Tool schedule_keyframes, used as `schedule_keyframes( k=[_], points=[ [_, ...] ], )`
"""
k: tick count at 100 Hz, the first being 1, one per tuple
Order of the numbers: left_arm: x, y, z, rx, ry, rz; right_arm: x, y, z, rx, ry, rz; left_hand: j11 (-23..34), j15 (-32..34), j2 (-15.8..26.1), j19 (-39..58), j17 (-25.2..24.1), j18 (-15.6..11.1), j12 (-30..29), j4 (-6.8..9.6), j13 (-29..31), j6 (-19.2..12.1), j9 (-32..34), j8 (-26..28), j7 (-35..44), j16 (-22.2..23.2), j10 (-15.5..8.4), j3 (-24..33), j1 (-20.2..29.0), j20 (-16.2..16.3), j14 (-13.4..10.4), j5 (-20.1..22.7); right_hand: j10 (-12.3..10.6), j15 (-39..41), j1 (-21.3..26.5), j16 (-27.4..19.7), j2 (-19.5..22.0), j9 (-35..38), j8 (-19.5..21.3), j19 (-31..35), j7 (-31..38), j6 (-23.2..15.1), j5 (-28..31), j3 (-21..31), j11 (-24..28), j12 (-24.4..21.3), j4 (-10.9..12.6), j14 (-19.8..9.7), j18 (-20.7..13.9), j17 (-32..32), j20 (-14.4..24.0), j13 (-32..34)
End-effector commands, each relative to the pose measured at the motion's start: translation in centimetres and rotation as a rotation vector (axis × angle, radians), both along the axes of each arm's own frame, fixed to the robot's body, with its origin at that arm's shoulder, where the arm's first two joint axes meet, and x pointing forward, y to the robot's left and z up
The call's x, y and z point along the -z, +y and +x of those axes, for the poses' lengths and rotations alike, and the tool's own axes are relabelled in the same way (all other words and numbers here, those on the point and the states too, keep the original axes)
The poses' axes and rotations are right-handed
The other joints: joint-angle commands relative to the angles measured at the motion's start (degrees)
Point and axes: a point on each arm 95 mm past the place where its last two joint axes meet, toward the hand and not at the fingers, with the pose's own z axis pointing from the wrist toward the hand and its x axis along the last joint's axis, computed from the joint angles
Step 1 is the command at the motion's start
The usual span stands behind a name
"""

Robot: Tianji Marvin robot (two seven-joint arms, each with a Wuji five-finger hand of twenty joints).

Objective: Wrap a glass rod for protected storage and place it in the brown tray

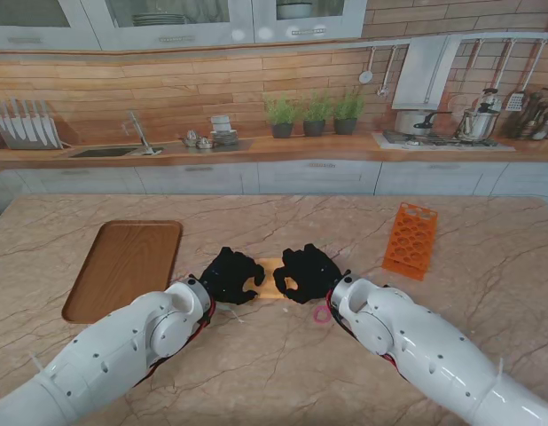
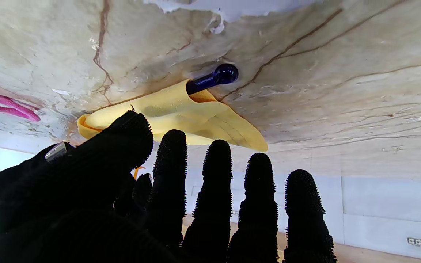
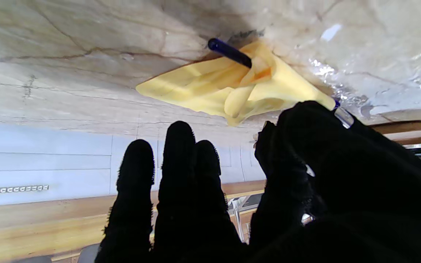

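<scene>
Marble table: spread, empty hands hide most of cloth-wrapped rod.

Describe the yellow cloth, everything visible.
The yellow cloth is a thin, soft-looking sheet, loosely folded with creased overlapping flaps around a dark blue glass rod, whose rounded end sticks out of one side. It lies on the marble table, between the left hand and right hand. Whether either hand touches it cannot be told. It is not in the brown tray.
</scene>
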Motion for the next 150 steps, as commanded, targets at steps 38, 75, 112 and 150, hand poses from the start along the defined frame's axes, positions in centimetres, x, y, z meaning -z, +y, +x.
schedule_keyframes(
  k=[38,75,112,150],
  points=[
    [0.0,-0.1,0.0,0.017,-0.002,0.058,0.8,-0.3,0.3,0.016,0.002,-0.072,0.51,-0.52,-1.42,-1.59,-0.63,1.11,1.01,-1.63,1.01,1.73,2.6,-4.39,-3.01,0.14,-0.61,0.46,1.15,-0.62,0.0,2.94,1.97,1.77,-5.33,0.25,-5.41,-0.11,-0.03,1.21,-2.19,9.99,-1.4,2.5,0.56,0.85,-0.11,1.14,0.95,-0.87,-0.26,-0.01],
    [0.1,-0.1,0.1,0.01,-0.002,0.087,1.2,-0.7,0.8,0.04,0.007,-0.104,0.56,-0.44,-1.67,-1.64,-0.62,1.11,0.89,-1.99,1.27,2.04,3.37,-5.63,-3.96,0.17,-0.67,0.3,1.52,-0.53,0.09,4.57,2.35,2.04,-4.63,0.14,-5.77,0.36,-0.13,1.76,-1.49,10.13,-1.4,2.53,1.16,1.05,-0.34,1.52,1.05,-0.51,-0.51,0.36],
    [0.2,0.2,0.2,0.007,0.01,0.113,1.6,-0.8,1.0,0.049,0.029,-0.136,0.11,-0.71,-1.48,-2.35,-0.97,1.38,0.56,-1.28,1.14,2.72,3.4,-5.69,-4.84,0.03,-0.47,0.43,-1.41,-0.76,0.25,5.0,2.92,2.05,-4.17,0.05,-6.26,0.83,-0.22,2.0,-1.71,9.82,-0.25,3.15,0.94,0.94,-0.22,2.16,1.41,-0.71,-0.76,0.37],
    [0.1,0.3,0.3,0.012,0.016,0.168,1.8,-0.5,1.2,0.042,0.039,-0.164,0.03,-0.85,-3.23,-2.59,-0.46,1.34,0.46,-0.94,1.74,2.85,4.18,-5.36,-5.79,0.05,-0.5,1.82,-1.82,-0.71,0.37,6.5,3.59,2.14,-4.49,0.1,-9.66,2.02,-1.4,2.54,-3.25,16.07,2.37,4.9,0.66,0.9,0.81,3.37,2.25,-0.67,-0.96,0.65]
  ],
)
